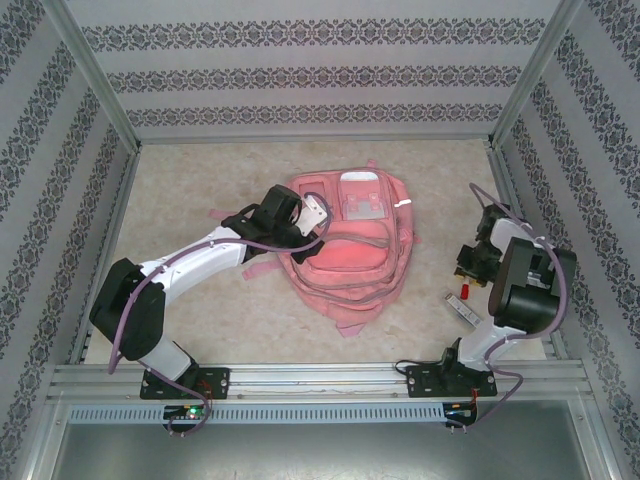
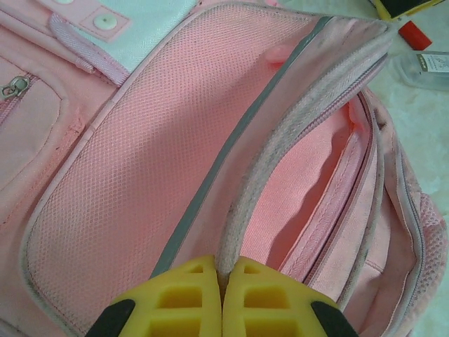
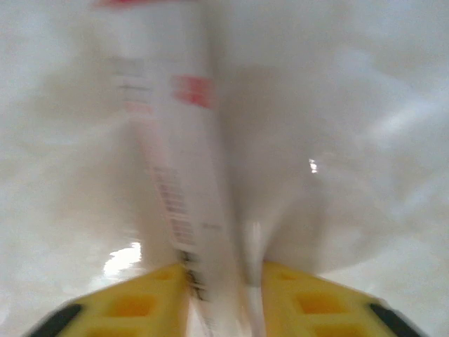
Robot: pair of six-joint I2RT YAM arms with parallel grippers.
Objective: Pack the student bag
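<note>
A large soft pink fabric backpack (image 1: 350,265) is lying on the tabletop (image 1: 190,180). The left claw (image 2: 223,277) is pinching its zip-edged rim tightly, propping the compartment open. The right claw (image 3: 224,281) is straddling a blurred pale printed packet (image 3: 175,175), grip unclear. Next, probably: securing it and lifting it inside.

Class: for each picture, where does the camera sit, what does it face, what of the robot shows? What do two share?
Top external: above, behind the bases, looking down on table and student bag; left arm, right arm show.
Left wrist: wrist-mounted, facing the bag's open mouth; left gripper pinches its rim.
Right wrist: wrist-mounted, facing a blurred white item; right gripper straddles it.
Shared: first two show the bag.
</note>
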